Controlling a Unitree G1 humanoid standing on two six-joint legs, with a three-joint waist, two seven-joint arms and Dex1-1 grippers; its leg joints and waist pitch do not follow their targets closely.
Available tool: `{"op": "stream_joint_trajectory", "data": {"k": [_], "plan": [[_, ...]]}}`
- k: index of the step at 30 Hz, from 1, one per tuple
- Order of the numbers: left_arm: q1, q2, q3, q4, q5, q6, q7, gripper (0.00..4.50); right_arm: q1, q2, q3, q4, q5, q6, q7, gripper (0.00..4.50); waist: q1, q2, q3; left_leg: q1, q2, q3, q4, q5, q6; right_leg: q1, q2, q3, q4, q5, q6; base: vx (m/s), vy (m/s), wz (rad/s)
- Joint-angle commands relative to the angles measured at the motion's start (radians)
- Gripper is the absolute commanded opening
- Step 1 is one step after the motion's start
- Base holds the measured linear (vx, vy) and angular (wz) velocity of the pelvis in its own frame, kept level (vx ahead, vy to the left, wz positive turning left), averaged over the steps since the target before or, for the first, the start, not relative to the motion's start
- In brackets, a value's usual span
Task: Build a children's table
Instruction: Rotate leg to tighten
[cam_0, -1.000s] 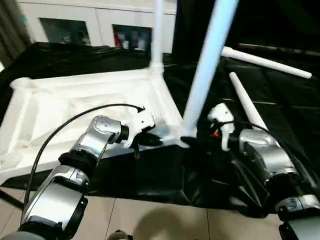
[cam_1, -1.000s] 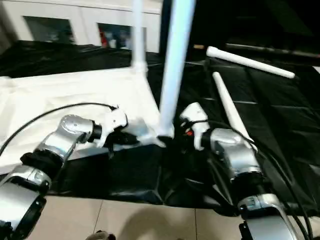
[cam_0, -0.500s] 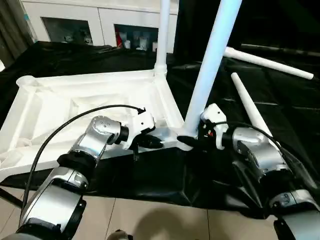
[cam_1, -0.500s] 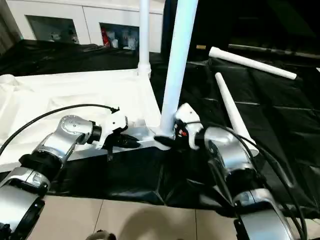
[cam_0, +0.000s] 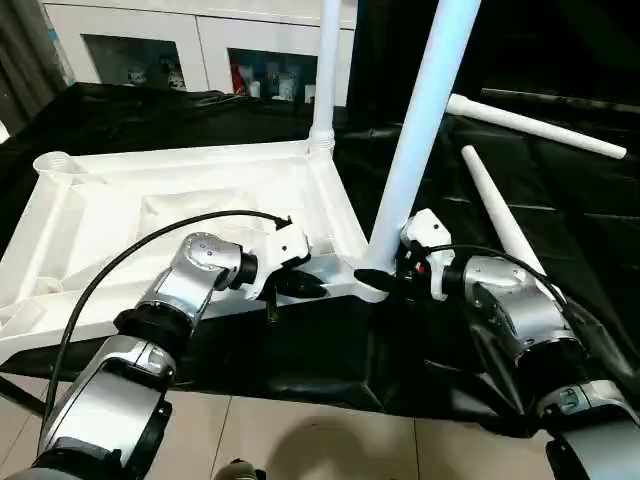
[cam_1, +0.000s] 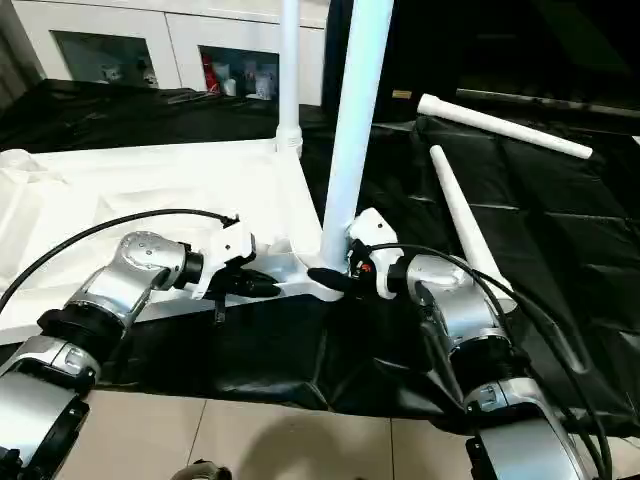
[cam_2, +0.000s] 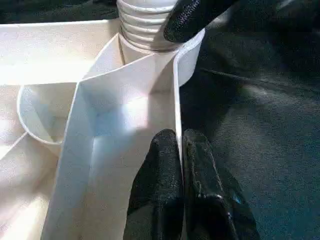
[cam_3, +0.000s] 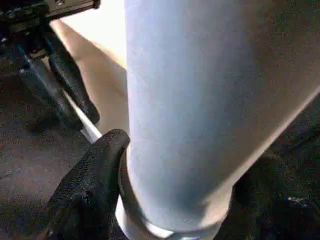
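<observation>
Right gripper (cam_1: 335, 280) closed around the foot of the near leg (cam_0: 420, 125), one black finger (cam_3: 90, 185) pressed to its base just above the corner socket (cam_0: 372, 285). Left gripper (cam_0: 300, 285) pinched shut on the thin side rim (cam_2: 176, 120) of the upturned tabletop (cam_0: 150, 225), just beside that same socket. Beyond the right gripper, another leg (cam_0: 327, 70) upright in the far corner; two loose legs (cam_0: 495, 215) (cam_0: 535, 125) on the black sheet (cam_1: 560, 240) off to the right gripper's outer side.

Step in hand, by judgement: seating the second of four legs. Next move likely calling for a firm twist or push at the base while bracing the rim, keeping the leg straight in its socket.

Against a second ago: right jaws narrowed onto the leg, gripper brought in closer to its base; left grip unchanged.
</observation>
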Motion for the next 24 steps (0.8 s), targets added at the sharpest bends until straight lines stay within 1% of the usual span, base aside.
{"op": "stream_joint_trajectory", "data": {"k": [1, 2, 3, 4, 5, 6, 7, 8, 9, 10, 11, 12, 13, 14, 15, 18, 19, 20, 21, 22, 23, 24], "plan": [[-0.029, -0.034, 0.018, 0.017, 0.002, 0.0, 0.088, 0.0, 0.007, 0.009, -0.032, 0.066, -0.003, 0.042, -0.072, 2.69, -0.009, -0.007, -0.069, 0.027, 0.03, -0.011, -0.066, -0.188, 0.042, 0.043, -0.054, 0.042, -0.066, -0.144, -0.245, 0.0, 0.0, 0.0], [-0.055, -0.071, 0.045, 0.067, 0.012, 0.033, 0.227, 0.0, 0.0, 0.046, -0.066, 0.119, 0.001, 0.065, -0.185, 2.69, -0.007, -0.007, -0.069, 0.031, 0.028, -0.013, -0.067, -0.216, 0.027, 0.044, -0.055, 0.041, -0.072, -0.192, -0.236, 0.0, 0.0, 0.0], [-0.065, -0.086, 0.054, 0.083, 0.015, 0.05, 0.278, 0.0, -0.004, 0.064, -0.075, 0.14, 0.0, 0.074, -0.234, 2.69, -0.011, -0.006, -0.067, 0.033, 0.028, -0.01, -0.068, -0.226, 0.019, 0.039, -0.053, 0.043, -0.074, -0.209, -0.232, 0.0, 0.0, 0.0], [-0.078, -0.109, 0.068, 0.105, 0.012, 0.081, 0.339, 0.0, -0.01, 0.092, -0.085, 0.173, -0.007, 0.083, -0.308, 2.69, -0.014, 0.0, -0.064, 0.04, 0.028, -0.011, -0.07, -0.262, -0.005, 0.034, -0.054, 0.044, -0.08, -0.253, -0.23, 0.0, 0.0, 0.0], [-0.084, -0.12, 0.074, 0.114, 0.01, 0.095, 0.365, 0.0, -0.015, 0.103, -0.085, 0.188, -0.014, 0.085, -0.341, 2.69, -0.015, -0.004, -0.066, 0.039, 0.026, -0.016, -0.072, -0.28, -0.018, 0.039, -0.056, 0.04, -0.085, -0.297, -0.217, 0.0, 0.0, 0.0], [-0.088, -0.128, 0.079, 0.121, 0.009, 0.104, 0.384, 0.0, -0.018, 0.111, -0.085, 0.199, -0.019, 0.086, -0.365, 2.69, -0.017, -0.002, -0.065, 0.036, 0.026, -0.017, -0.073, -0.281, -0.02, 0.04, -0.057, 0.04, -0.085, -0.307, -0.211, 0.0, 0.0, 0.0], [-0.099, -0.15, 0.092, 0.138, 0.003, 0.124, 0.436, 0.0, -0.03, 0.133, -0.086, 0.227, -0.03, 0.087, -0.428, 2.68, -0.021, -0.004, -0.065, 0.031, 0.025, -0.02, -0.075, -0.28, -0.019, 0.043, -0.057, 0.039, -0.088, -0.313, -0.198, 0.0, 0.0, 0.0], [-0.109, -0.169, 0.1, 0.151, 0.0, 0.14, 0.473, 0.0, -0.046, 0.157, -0.101, 0.252, -0.025, 0.093, -0.485, 2.68, -0.023, -0.004, -0.066, 0.032, 0.026, -0.02, -0.075, -0.279, -0.021, 0.041, -0.055, 0.04, -0.087, -0.304, -0.193, 0.0, 0.0, 0.0], [-0.12, -0.195, 0.11, 0.164, -0.005, 0.154, 0.518, 0.0, -0.075, 0.191, -0.13, 0.285, -0.005, 0.104, -0.558, 2.68, -0.026, -0.005, -0.066, 0.033, 0.024, -0.018, -0.074, -0.279, -0.02, 0.039, -0.055, 0.04, -0.088, -0.304, -0.194, 0.0, 0.0, 0.0], [-0.12, -0.195, 0.11, 0.164, -0.005, 0.154, 0.518, 0.0, -0.075, 0.191, -0.13, 0.285, -0.005, 0.104, -0.558, 2.68, -0.029, -0.005, -0.066, 0.032, 0.022, -0.019, -0.074, -0.284, -0.02, 0.039, -0.055, 0.04, -0.089, -0.319, -0.192, 0.0, 0.0, 0.0], [-0.127, -0.211, 0.115, 0.172, -0.008, 0.161, 0.545, 0.0, -0.094, 0.213, -0.151, 0.307, 0.012, 0.112, -0.604, 2.68, -0.03, -0.007, -0.067, 0.03, 0.021, -0.02, -0.074, -0.28, -0.014, 0.042, -0.056, 0.039, -0.092, -0.325, -0.186, 0.0, 0.0, 0.0], [-0.134, -0.23, 0.117, 0.178, -0.008, 0.167, 0.562, 0.0, -0.121, 0.239, -0.177, 0.333, 0.031, 0.115, -0.651, 2.68, -0.031, -0.007, -0.067, 0.03, 0.021, -0.018, -0.073, -0.276, -0.01, 0.041, -0.055, 0.04, -0.092, -0.317, -0.184, 0.0, 0.0, 0.0], [-0.138, -0.245, 0.113, 0.18, -0.005, 0.163, 0.569, 0.0, -0.145, 0.259, -0.19, 0.356, 0.038, 0.105, -0.687, 2.68, -0.036, -0.005, -0.069, 0.032, 0.022, -0.019, -0.073, -0.272, -0.01, 0.037, -0.055, 0.041, -0.091, -0.307, -0.192, 0.0, 0.0, 0.0], [-0.143, -0.255, 0.11, 0.186, 0.0, 0.158, 0.575, 0.0, -0.162, 0.272, -0.2, 0.374, 0.038, 0.095, -0.709, 2.68, -0.037, -0.004, -0.07, 0.03, 0.02, -0.02, -0.073, -0.269, -0.009, 0.041, -0.053, 0.038, -0.09, -0.296, -0.192, 0.0, 0.0, 0.0], [-0.146, -0.258, 0.106, 0.189, 0.006, 0.149, 0.575, 0.0, -0.172, 0.278, -0.197, 0.385, 0.029, 0.079, -0.713, 2.68, -0.039, -0.005, -0.068, 0.03, 0.021, -0.018, -0.073, -0.271, -0.005, 0.039, -0.053, 0.038, -0.091, -0.292, -0.193, 0.0, 0.0, 0.0], [-0.149, -0.259, 0.102, 0.192, 0.011, 0.141, 0.576, 0.0, -0.178, 0.281, -0.192, 0.392, 0.019, 0.065, -0.713, 2.68, -0.04, -0.004, -0.068, 0.027, 0.021, -0.019, -0.073, -0.272, 0.004, 0.041, -0.053, 0.037, -0.091, -0.278, -0.189, 0.0, 0.0, 0.0], [-0.15, -0.256, 0.1, 0.195, 0.013, 0.137, 0.576, 0.0, -0.184, 0.286, -0.198, 0.396, 0.025, 0.054, -0.692, 3.03, -0.04, -0.004, -0.069, 0.028, 0.021, -0.019, -0.073, -0.272, 0.007, 0.041, -0.053, 0.038, -0.09, -0.271, -0.191, 0.0, 0.0, 0.0], [-0.147, -0.249, 0.095, 0.194, 0.018, 0.133, 0.571, 0.0, -0.185, 0.288, -0.2, 0.393, 0.026, 0.041, -0.672, 3.24, -0.04, -0.004, -0.069, 0.027, 0.022, -0.019, -0.073, -0.271, 0.008, 0.041, -0.053, 0.038, -0.089, -0.268, -0.192, 0.0, 0.0, 0.0], [-0.142, -0.237, 0.089, 0.191, 0.024, 0.12, 0.558, 0.0, -0.185, 0.288, -0.205, 0.386, 0.029, 0.027, -0.646, 3.38, -0.036, -0.014, -0.069, 0.026, 0.022, -0.018, -0.073, -0.265, 0.019, 0.042, -0.057, 0.038, -0.089, -0.28, -0.189, 0.0, 0.0, 0.0], [-0.138, -0.229, 0.087, 0.187, 0.025, 0.112, 0.545, 0.0, -0.184, 0.284, -0.203, 0.376, 0.027, 0.02, -0.63, 3.4, -0.038, -0.014, -0.068, 0.025, 0.022, -0.018, -0.073, -0.268, 0.023, 0.042, -0.057, 0.039, -0.091, -0.284, -0.186, 0.0, 0.0, 0.0], [-0.137, -0.227, 0.086, 0.186, 0.025, 0.111, 0.543, 0.0, -0.183, 0.282, -0.202, 0.374, 0.026, 0.019, -0.626, 3.47, -0.041, -0.014, -0.067, 0.021, 0.023, -0.02, -0.075, -0.269, 0.024, 0.043, -0.056, 0.037, -0.09, -0.287, -0.185, 0.0, 0.0, 0.0], [-0.13, -0.215, 0.082, 0.177, 0.027, 0.098, 0.521, 0.0, -0.177, 0.27, -0.193, 0.353, 0.022, 0.013, -0.593, 3.59, -0.042, -0.015, -0.07, 0.018, 0.023, -0.022, -0.076, -0.256, 0.025, 0.047, -0.055, 0.036, -0.087, -0.272, -0.181, 0.0, 0.0, 0.0]]}}
